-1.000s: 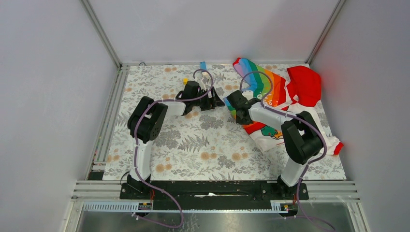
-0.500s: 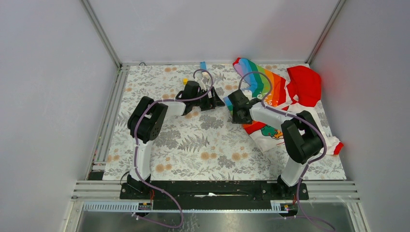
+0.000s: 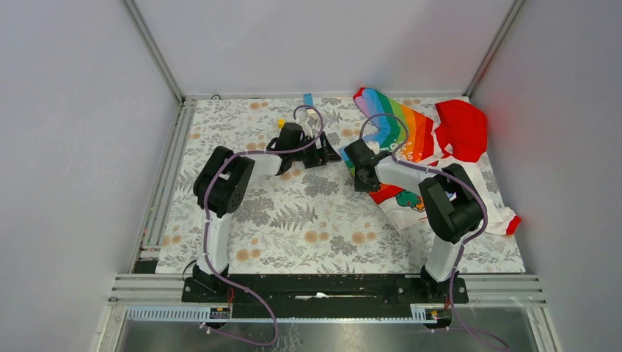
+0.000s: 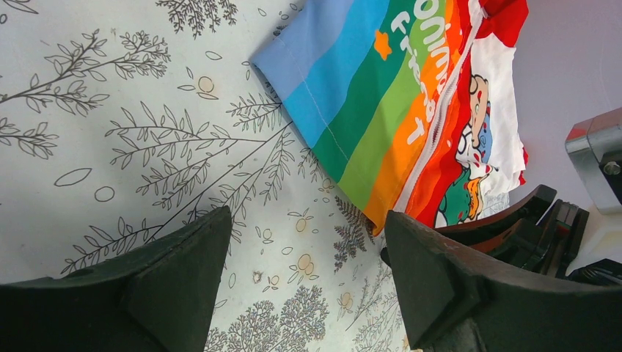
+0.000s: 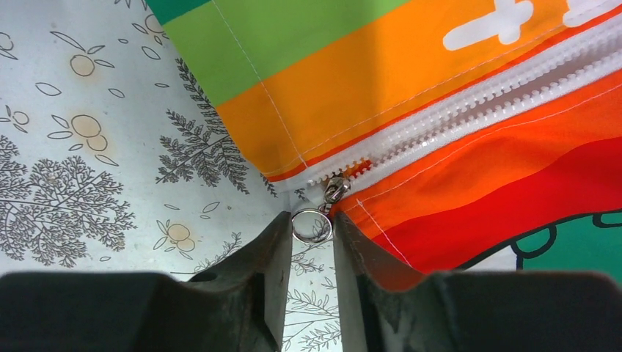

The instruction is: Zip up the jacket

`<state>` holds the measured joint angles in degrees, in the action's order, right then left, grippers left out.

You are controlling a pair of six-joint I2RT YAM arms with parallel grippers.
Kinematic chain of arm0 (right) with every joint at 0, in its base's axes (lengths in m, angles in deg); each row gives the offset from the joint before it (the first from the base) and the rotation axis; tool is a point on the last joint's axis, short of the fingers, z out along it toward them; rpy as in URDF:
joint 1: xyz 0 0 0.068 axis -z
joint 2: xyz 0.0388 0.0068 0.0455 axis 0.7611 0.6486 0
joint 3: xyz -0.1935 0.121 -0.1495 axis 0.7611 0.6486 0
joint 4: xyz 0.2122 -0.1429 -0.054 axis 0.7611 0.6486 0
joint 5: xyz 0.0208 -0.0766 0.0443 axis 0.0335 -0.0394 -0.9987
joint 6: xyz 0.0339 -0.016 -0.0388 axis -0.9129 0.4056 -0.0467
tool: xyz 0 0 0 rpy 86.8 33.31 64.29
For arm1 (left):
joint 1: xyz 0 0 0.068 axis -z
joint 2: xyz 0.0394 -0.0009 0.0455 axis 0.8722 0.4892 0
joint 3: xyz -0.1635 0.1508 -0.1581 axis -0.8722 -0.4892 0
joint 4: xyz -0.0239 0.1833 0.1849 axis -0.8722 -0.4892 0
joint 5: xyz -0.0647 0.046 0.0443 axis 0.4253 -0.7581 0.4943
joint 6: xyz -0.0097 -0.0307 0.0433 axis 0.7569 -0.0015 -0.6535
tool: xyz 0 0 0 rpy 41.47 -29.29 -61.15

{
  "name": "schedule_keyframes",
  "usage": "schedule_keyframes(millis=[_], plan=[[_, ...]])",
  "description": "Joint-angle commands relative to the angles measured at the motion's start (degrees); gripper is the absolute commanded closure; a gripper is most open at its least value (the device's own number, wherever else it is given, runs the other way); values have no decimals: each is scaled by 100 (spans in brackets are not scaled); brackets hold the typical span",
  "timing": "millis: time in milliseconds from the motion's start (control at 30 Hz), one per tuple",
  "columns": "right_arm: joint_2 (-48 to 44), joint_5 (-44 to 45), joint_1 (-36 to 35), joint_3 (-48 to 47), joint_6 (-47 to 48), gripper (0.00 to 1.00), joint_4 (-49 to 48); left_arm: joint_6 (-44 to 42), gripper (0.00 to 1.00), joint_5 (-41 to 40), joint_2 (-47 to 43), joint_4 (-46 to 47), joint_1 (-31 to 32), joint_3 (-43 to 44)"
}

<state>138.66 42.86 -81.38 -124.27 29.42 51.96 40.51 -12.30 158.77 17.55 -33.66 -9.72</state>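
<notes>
The jacket (image 3: pixel 414 139) lies flat at the back right of the table, rainbow panels to the left and red hood (image 3: pixel 463 126) to the right. In the right wrist view its white zipper (image 5: pixel 469 110) runs between the orange panels (image 5: pixel 367 95), with the slider (image 5: pixel 337 189) at the hem. My right gripper (image 5: pixel 312 224) is part open around the metal pull ring (image 5: pixel 320 217) hanging from the slider; in the top view it (image 3: pixel 361 174) sits at the jacket's left hem. My left gripper (image 4: pixel 308 249) is open and empty over the cloth, just left of the jacket (image 4: pixel 367 95).
A floral tablecloth (image 3: pixel 308 213) covers the table. A small yellow item (image 3: pixel 280 122) and a blue strip (image 3: pixel 308 99) lie near the back edge. Grey walls close in at the back and both sides. The right gripper's body (image 4: pixel 535 227) shows in the left wrist view.
The right arm's elbow has shifted a little to the left and the right gripper has edged slightly at the hem. The left arm has not moved.
</notes>
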Motion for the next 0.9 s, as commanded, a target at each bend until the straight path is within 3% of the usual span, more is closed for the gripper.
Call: schedule_keyframes(millis=[0, 200, 367, 867], plan=[[78, 129, 17, 60, 31, 69, -12, 3, 18, 106, -167, 327, -33, 51], [37, 292, 17, -19, 88, 60, 93, 3, 18, 106, -154, 327, -33, 61], [51, 95, 2, -21, 89, 60, 78, 8, 18, 107, -150, 318, -33, 70], [-149, 356, 4, -126, 5, 92, 232, 1, 18, 116, -132, 302, -33, 79]])
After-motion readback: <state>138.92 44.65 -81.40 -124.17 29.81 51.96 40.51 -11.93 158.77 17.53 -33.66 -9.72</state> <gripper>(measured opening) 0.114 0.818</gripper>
